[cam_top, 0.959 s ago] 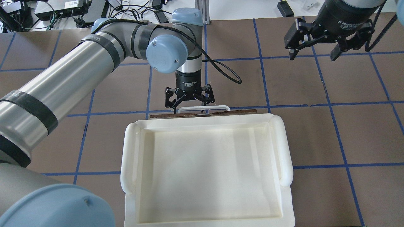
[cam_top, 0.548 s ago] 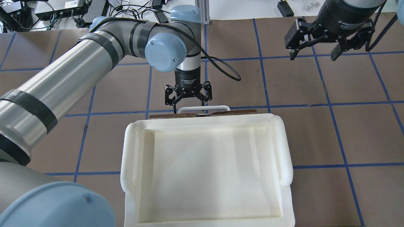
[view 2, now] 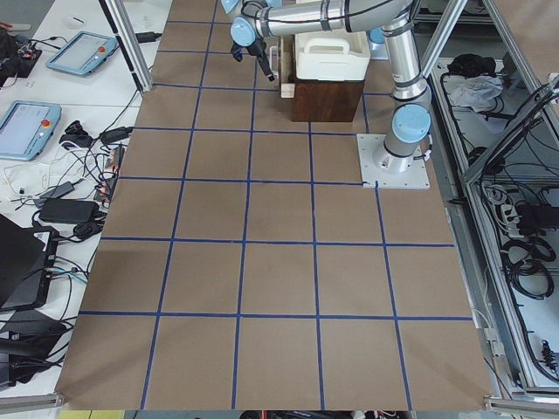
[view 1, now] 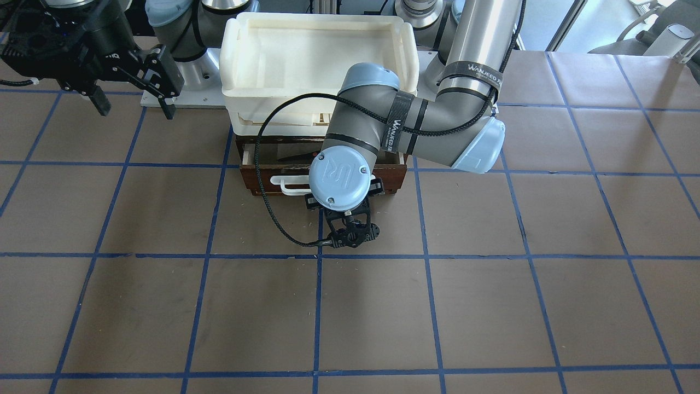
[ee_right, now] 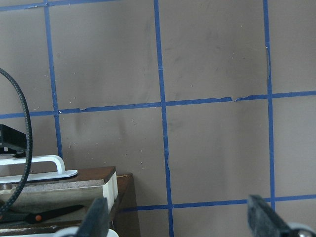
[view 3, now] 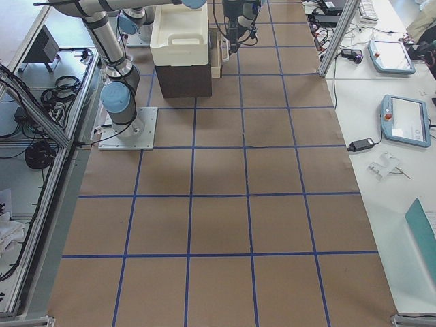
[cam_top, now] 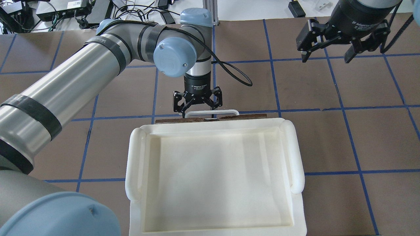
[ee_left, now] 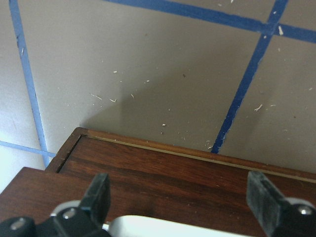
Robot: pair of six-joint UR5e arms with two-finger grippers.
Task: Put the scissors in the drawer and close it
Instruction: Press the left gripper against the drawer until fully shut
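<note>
The drawer stands partly open below the cream trays, its dark brown front facing away from me. The scissors lie inside it; in the right wrist view the dark blades and an orange spot show. My left gripper is open, pointing down over the white bar handle, one finger on each side of the handle's left part. In the left wrist view the fingers stand wide apart above the brown front. My right gripper is open and empty, high at the far right.
A large cream-white tray sits on top of the drawer unit and hides most of it from above. The brown table paper carries a blue tape grid. Cables and devices lie beyond the table's far edge.
My left gripper shifted slightly away from the drawer and came back to almost the same spot at the handle. The drawer front and the right arm have not visibly moved.
</note>
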